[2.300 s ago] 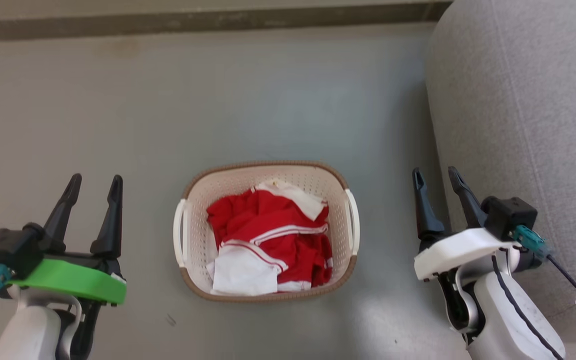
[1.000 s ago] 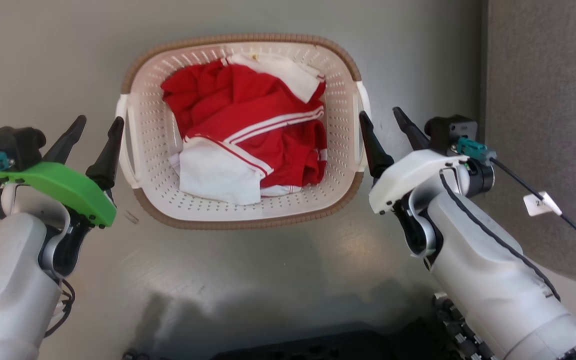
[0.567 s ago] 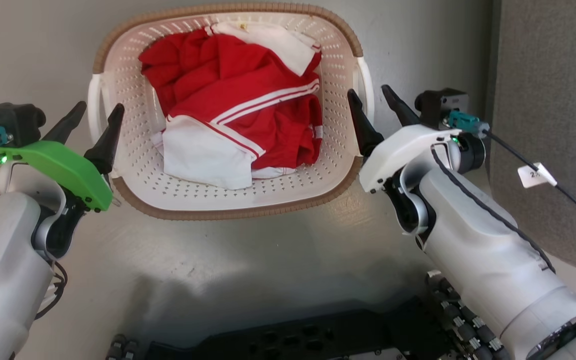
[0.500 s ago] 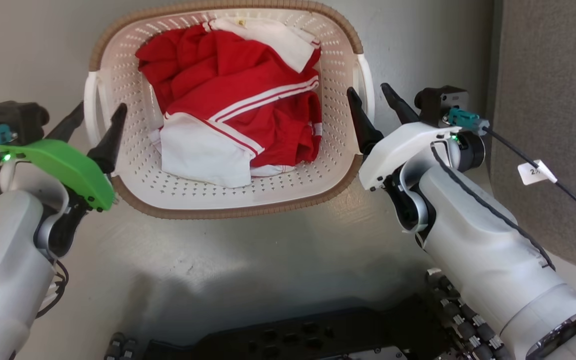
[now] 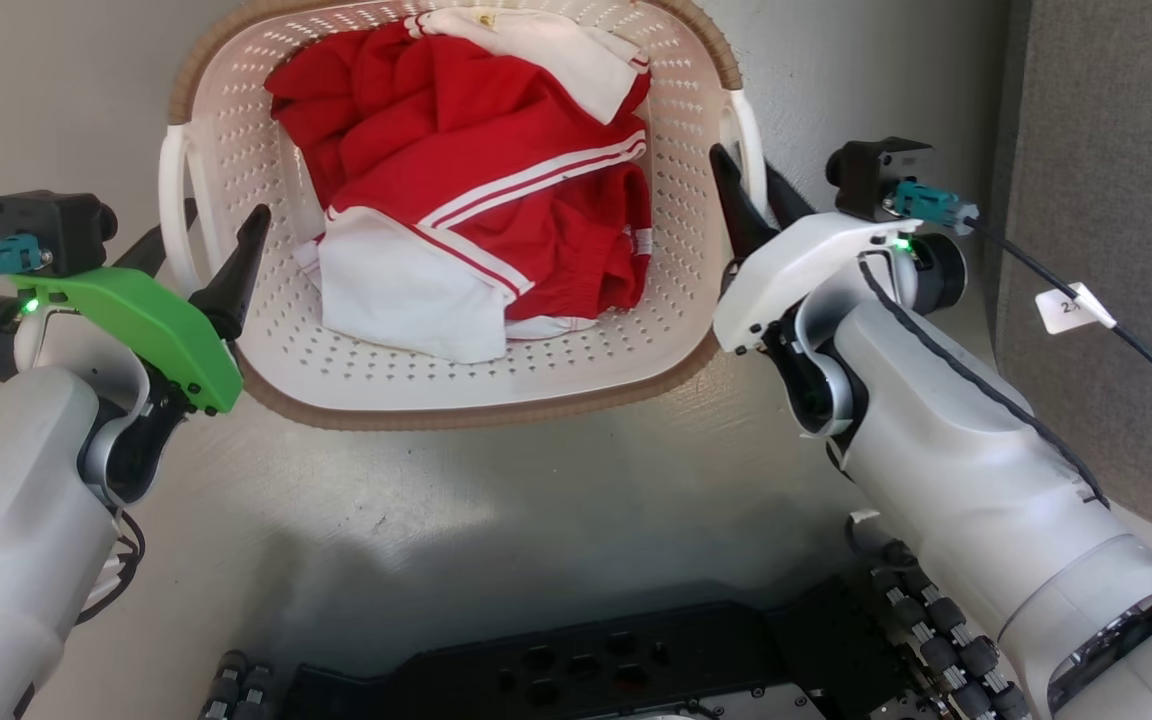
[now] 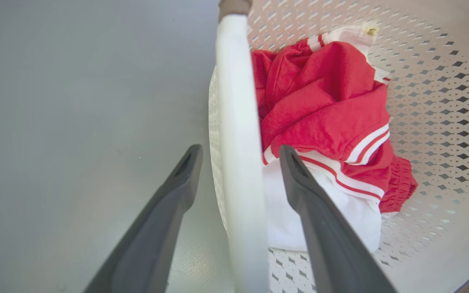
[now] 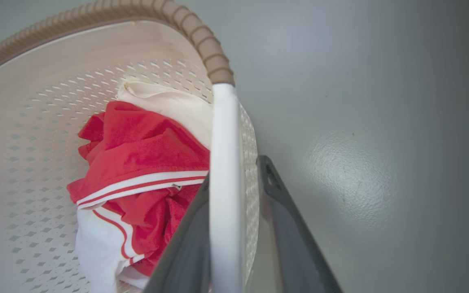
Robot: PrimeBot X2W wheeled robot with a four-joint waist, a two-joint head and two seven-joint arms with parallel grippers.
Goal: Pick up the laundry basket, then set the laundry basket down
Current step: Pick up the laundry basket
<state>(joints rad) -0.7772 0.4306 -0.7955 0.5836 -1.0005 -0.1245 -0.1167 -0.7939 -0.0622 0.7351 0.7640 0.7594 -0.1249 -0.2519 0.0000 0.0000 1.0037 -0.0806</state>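
— At the laundry basket (image 5: 456, 412), what is going on?

— It is the grasping step of the pick-up. The basket appears to sit on the grey floor (image 5: 536, 520), directly in front of the robot, with red and white clothes (image 5: 476, 190) bundled inside it. Each arm has gone to one of the basket's white side handles.

— Is either hand holding on?

— Not that I can see. The left hand (image 6: 240, 148) is spread wide over the left handle (image 6: 234, 122): one finger is outside the basket, the other is inside near the clothes, and there is clear space on both sides of the bar. The right hand (image 7: 234, 171) straddles the right handle (image 7: 223, 134) much more tightly. Its inner finger is right against the bar, but a sliver of basket wall shows between the bar and the outer finger, so I judge it not yet pinching.

— So what does the next move call for?

— Both hands should press together on their handles, the left having further to travel. Then both arms should rise at the same rate to keep the basket level. If one side lifts first, the basket could tip or a handle could slip out.
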